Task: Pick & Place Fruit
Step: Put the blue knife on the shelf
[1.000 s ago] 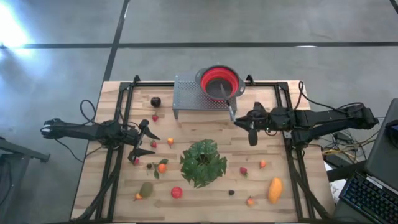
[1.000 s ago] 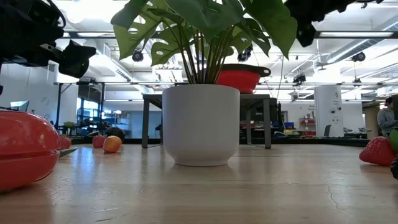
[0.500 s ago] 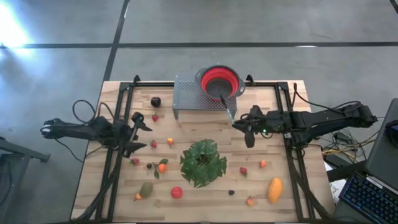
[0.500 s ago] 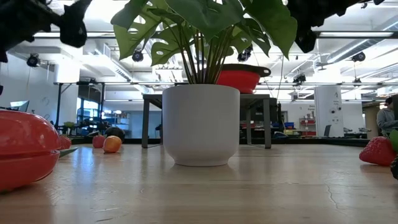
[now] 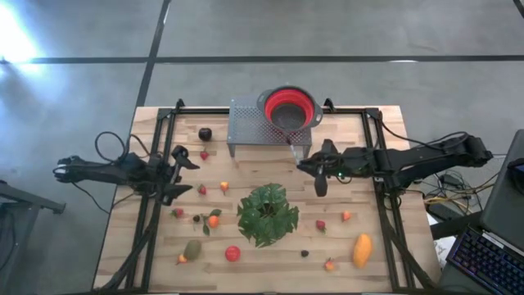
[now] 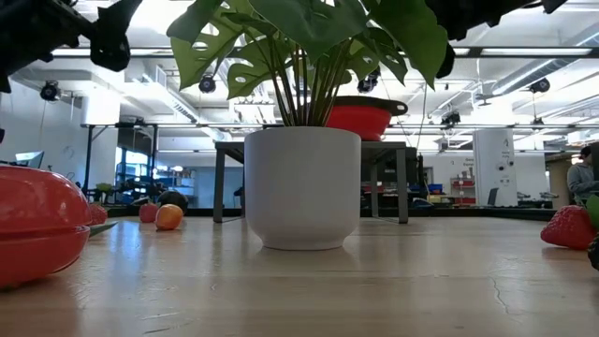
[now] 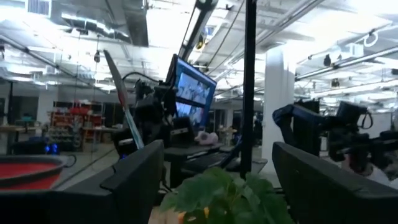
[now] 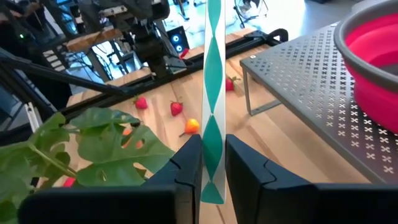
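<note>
**Q:** Starting at the fingers, what does each pair hold?

**A:** The left gripper has its fingers spread wide and empty, raised near the tabletop's left edge. The right gripper has its fingers pinched on a thin teal-and-white strip. It sits toward the right edge, just in front of the perforated metal stand.

**Q:** Where is the fruit?

**A:** It is scattered over the tabletop. A small red fruit lies just beside the left fingers, with an orange fruit next to it. More pieces lie along the front edge, including a yellow-orange oblong fruit near the front right corner. The red colander sits on the stand at the back edge, and nothing can be seen inside it.

**Q:** How should the pick go?

**A:** The left arm is probably the one to pick. Centre the open fingers over the red piece, lower straight down and close gently so that it does not roll. Carry it high enough to clear the leafy plant and the colander's rim.
</note>
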